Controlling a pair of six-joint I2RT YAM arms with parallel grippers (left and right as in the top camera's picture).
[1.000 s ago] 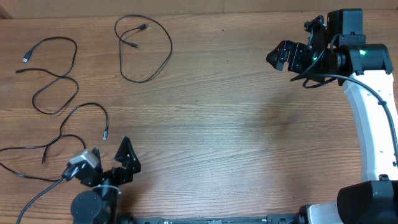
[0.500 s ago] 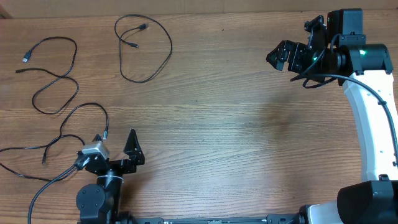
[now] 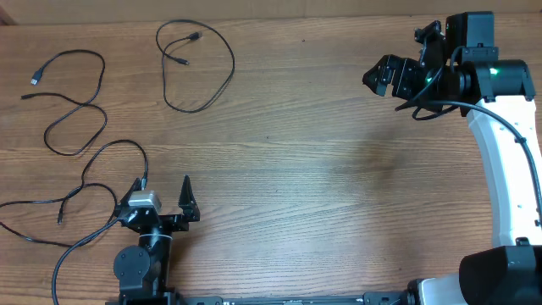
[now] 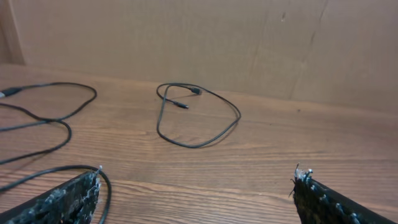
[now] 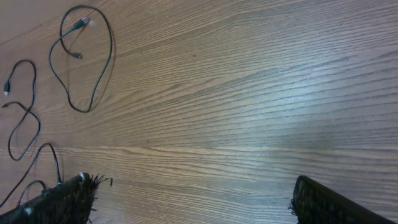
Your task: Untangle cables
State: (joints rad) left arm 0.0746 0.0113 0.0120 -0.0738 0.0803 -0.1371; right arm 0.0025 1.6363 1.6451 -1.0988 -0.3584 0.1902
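Three black cables lie apart on the left half of the wooden table (image 3: pixel 305 169). One is a loop (image 3: pixel 233 68) at the back, with both plug ends inside it. An S-shaped one (image 3: pixel 76 53) sits at the far left. A third (image 3: pixel 123 142) runs down to my left gripper (image 3: pixel 161 182), its end beside the left finger. That gripper is open at the front edge, holding nothing. In the left wrist view the loop (image 4: pixel 239 115) lies ahead of the left gripper (image 4: pixel 198 174). My right gripper (image 3: pixel 383 76) hangs open at the back right. It sees the loop (image 5: pixel 111 43) far off to its left.
A plain cardboard-coloured wall (image 4: pixel 186 37) stands behind the table. The white right arm (image 3: pixel 500 161) runs down the right side. The left arm's own thick black cable (image 3: pixel 59 271) trails to the front left corner.
My left gripper has turned and shifted a little right along the front edge, so it now points toward the back. The right arm and all three cables have not moved.
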